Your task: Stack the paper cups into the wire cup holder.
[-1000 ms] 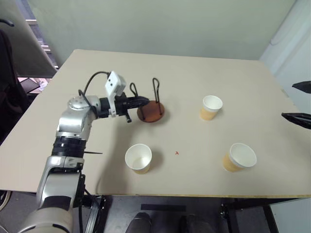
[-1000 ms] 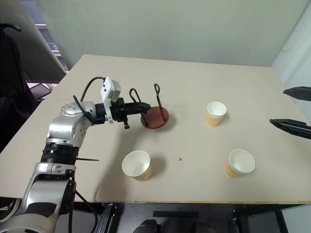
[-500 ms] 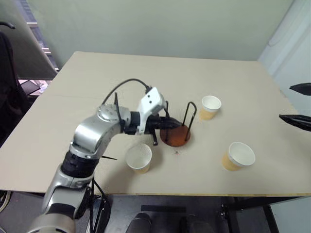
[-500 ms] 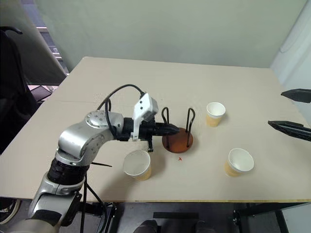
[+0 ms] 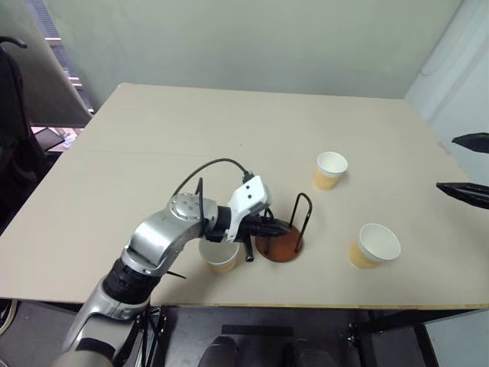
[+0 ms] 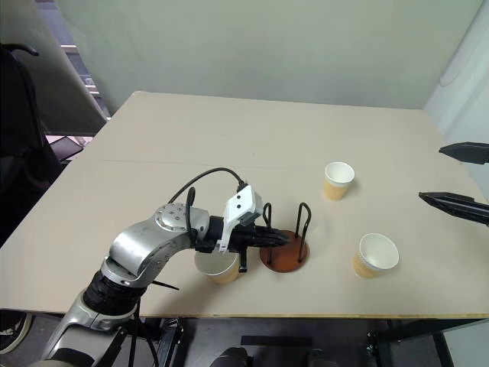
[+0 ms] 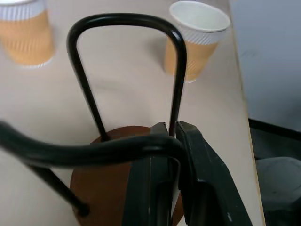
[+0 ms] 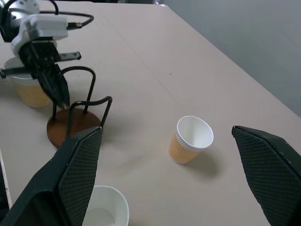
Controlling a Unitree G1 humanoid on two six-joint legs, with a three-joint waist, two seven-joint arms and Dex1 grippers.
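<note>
The wire cup holder [image 5: 280,247], a reddish-brown disc with two black wire loops, stands near the table's front edge. My left gripper [image 5: 276,227] is shut on the holder's nearer loop [image 7: 94,150]; the other loop [image 7: 127,19] rises beyond it. One paper cup [image 5: 221,258] stands just left of the holder, partly hidden behind my left wrist. A second paper cup [image 5: 330,170] stands farther back on the right, and a third [image 5: 376,246] at the front right. My right gripper [image 6: 457,178] hangs open off the table's right edge, with nothing between its fingers.
The beige table [image 5: 191,138] ends close in front of the holder and the near cups. A dark chair [image 5: 11,130] stands off the table's left side. A pale wall runs behind the table.
My left gripper has carried the holder from the back left of the table toward the front centre, beside the near-left cup. The cups and my right gripper have stayed put.
</note>
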